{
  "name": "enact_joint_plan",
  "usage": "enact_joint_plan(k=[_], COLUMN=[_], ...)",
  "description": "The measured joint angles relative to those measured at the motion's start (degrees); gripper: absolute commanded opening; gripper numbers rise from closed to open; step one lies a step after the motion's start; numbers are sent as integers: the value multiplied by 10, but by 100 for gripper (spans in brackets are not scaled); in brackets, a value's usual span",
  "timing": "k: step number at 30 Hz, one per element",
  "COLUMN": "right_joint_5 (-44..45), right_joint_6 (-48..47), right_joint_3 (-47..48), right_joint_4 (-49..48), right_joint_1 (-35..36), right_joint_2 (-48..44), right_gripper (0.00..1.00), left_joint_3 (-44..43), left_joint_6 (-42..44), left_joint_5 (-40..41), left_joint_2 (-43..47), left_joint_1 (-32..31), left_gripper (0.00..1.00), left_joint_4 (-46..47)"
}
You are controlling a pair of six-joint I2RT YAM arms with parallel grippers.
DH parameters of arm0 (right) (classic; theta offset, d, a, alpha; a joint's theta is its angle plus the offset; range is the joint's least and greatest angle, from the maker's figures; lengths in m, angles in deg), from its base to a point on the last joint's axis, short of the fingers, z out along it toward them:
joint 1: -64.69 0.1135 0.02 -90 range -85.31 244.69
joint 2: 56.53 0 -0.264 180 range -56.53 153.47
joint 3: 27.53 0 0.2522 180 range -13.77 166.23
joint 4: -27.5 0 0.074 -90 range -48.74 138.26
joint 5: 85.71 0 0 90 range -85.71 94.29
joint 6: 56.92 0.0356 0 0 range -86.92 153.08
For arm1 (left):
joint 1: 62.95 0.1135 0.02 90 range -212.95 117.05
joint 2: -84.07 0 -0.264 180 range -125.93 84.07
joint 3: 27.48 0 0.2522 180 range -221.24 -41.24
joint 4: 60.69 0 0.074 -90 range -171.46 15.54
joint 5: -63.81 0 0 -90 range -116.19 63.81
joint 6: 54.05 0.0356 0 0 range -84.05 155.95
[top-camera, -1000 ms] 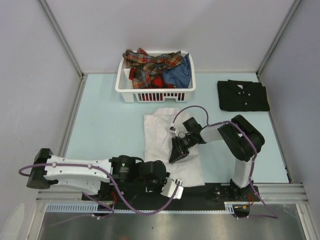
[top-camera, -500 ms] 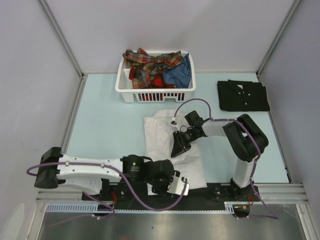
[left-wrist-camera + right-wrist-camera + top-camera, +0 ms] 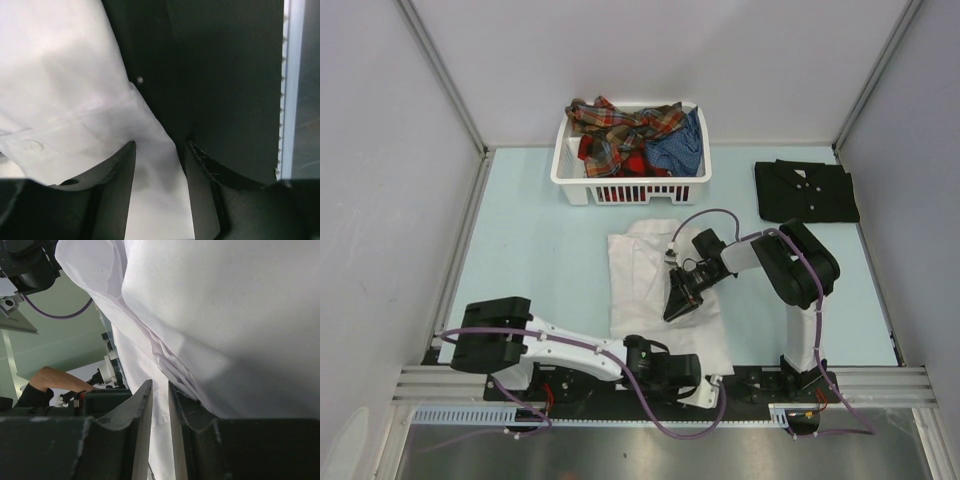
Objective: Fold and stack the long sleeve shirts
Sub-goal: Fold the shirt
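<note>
A white long sleeve shirt lies spread on the table's middle, its hem reaching the near edge. My right gripper rests on its middle. In the right wrist view its jaws stand a narrow slit apart, with a fold of the white shirt beside one finger. My left gripper sits low at the middle of the shirt's near hem. It is open, with a strip of white cloth running between the fingers. A black shirt lies folded at the back right. Plaid shirts and a blue shirt fill the basket.
The white slatted basket stands at the back centre. The black mounting rail runs along the near edge under the left gripper. Grey walls close in both sides. A person's arm shows beyond the table in the right wrist view.
My left arm has swung right along the near edge to the middle of the shirt's hem, and its jaws have gone from shut to open. The right gripper has shifted slightly up on the shirt.
</note>
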Motion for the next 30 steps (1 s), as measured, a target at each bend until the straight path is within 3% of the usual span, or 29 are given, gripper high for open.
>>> enact_joint_plan(k=[1,4,6,7,12,21,24,30], right_joint_5=[0,1,1,1,-2,28,43,58], right_joint_6=[0,0,-1,-1,-2,-12,-27,-55], right_joint_3=[0,0,0,0,-8,-54,-54,-18], right_joint_4=[0,-1,-1,-1,-15,-17,-4,56], right_joint_1=[0,0,1,1,4,54,75,67], right_joint_2=[0,0,0,0,-1,-59,-79,-89], right_gripper=[24,24,24,24,24,26,31,50], left_joint_3=[-7,-16,-17,-17,-18,-20,-39,-115], left_joint_6=[-2,-7,-13,-13,-10,13,25,87], left_joint_5=[9,24,22,20,-2,-122,-189,-309], left_joint_2=[-5,-18,-25,-25,-12,145,170,153], left_joint_1=[-1,-2,-4,-7,-8,29,73,214], left_gripper=[48,25,3,0,0,0,0,0], left_joint_4=[1,4,6,4,-8,-81,-116,-197])
